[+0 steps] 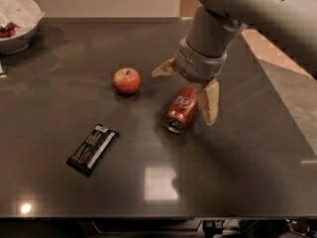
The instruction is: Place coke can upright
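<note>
Pincer [187,87] hangs spread wide just above the coke can [180,112] lying sideways.

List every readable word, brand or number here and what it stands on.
coke can: white script logo, too blurred to spell out.
black wrapper: pale print, too small to read.
claw, open above the can's far end: no text on it.
Nothing else carries text.
</note>
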{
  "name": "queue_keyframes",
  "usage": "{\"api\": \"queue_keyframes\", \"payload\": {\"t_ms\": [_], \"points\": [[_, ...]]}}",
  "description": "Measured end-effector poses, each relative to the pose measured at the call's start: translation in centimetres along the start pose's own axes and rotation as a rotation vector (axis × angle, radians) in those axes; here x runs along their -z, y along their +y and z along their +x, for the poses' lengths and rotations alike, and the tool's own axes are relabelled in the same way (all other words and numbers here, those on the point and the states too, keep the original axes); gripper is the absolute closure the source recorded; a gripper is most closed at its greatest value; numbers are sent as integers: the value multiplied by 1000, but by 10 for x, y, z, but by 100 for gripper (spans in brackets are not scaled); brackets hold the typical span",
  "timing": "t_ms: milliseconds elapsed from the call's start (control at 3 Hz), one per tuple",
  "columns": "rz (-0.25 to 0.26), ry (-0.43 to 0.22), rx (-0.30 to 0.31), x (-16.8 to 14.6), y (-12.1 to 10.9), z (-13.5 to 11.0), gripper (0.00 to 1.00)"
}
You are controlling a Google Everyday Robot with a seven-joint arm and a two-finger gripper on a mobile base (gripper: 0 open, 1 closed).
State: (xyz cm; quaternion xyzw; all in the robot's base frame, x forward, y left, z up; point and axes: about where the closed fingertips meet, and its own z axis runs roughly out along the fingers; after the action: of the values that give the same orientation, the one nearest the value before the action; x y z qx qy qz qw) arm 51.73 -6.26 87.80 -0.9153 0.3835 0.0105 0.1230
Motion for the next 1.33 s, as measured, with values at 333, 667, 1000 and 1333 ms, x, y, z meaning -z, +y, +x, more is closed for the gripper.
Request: {"api": "queue_keyframes", "payload": {"t_ms": [333,667,1000,1333], "points": [[-58,34,79,-19,3,-1,0],[-106,58,141,-31,10,-3,0],[-134,81,183,-37,15,-2,18],[-144,99,202,-37,16,0,41]]}}
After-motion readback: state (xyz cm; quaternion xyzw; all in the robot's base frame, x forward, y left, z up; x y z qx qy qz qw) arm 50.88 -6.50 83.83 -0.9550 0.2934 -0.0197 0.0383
